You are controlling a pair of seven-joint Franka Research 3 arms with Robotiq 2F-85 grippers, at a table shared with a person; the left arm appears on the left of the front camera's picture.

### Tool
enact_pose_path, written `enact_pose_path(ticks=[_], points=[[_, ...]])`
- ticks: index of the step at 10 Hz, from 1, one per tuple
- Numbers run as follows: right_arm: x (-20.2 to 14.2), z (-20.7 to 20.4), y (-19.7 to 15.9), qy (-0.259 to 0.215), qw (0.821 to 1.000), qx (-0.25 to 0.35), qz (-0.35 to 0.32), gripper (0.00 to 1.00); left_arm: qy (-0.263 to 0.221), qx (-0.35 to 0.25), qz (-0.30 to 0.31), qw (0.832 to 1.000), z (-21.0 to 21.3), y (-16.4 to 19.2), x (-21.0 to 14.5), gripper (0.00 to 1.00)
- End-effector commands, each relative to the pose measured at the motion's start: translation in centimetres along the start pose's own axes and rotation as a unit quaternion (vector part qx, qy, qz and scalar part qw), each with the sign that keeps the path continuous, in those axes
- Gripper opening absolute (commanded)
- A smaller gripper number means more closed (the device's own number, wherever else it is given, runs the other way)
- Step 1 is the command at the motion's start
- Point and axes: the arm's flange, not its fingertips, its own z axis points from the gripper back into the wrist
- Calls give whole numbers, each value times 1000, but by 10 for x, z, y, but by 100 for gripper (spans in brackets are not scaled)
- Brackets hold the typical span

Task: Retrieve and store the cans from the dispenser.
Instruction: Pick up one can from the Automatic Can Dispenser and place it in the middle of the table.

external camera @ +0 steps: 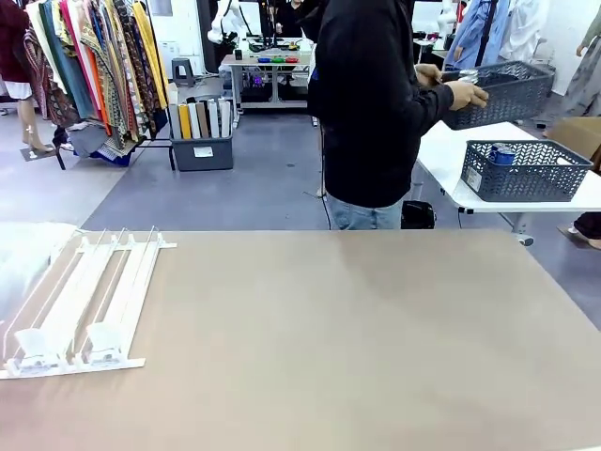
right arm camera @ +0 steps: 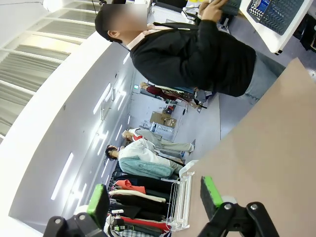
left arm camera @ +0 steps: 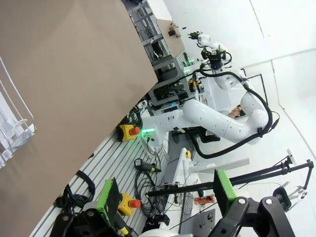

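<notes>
The white dispenser (external camera: 84, 301) lies on the table's left side, and no cans show in its lanes. A blue can (external camera: 502, 155) sits in a dark mesh basket (external camera: 526, 174) on the white side table behind. The person in black (external camera: 371, 103) has turned right, a hand (external camera: 467, 94) at a second mesh basket (external camera: 502, 92); a small silver-topped thing shows at that hand, too small to name. My left gripper (left arm camera: 167, 192) is open off the table's side, with the dispenser (left arm camera: 12, 123) at that view's left edge. My right gripper (right arm camera: 154, 195) is open in the air, with the dispenser (right arm camera: 180, 200) seen between its fingers.
The brown table (external camera: 357, 338) is bare right of the dispenser. The right arm (left arm camera: 217, 123) stands folded on its base beside cables and red stop buttons. Clothes racks (external camera: 94, 66) and a bin of rolls (external camera: 202, 136) stand far behind.
</notes>
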Motion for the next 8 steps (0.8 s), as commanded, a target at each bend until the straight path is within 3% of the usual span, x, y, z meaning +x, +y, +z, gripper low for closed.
enact_pose_path(ticks=[1, 8], points=[[3, -3, 1, -9, 1000, 12, 13, 100, 5, -1, -8, 1000, 0, 0, -3, 100], [3, -3, 1, -9, 1000, 12, 13, 100, 5, -1, -8, 1000, 0, 0, -3, 100]])
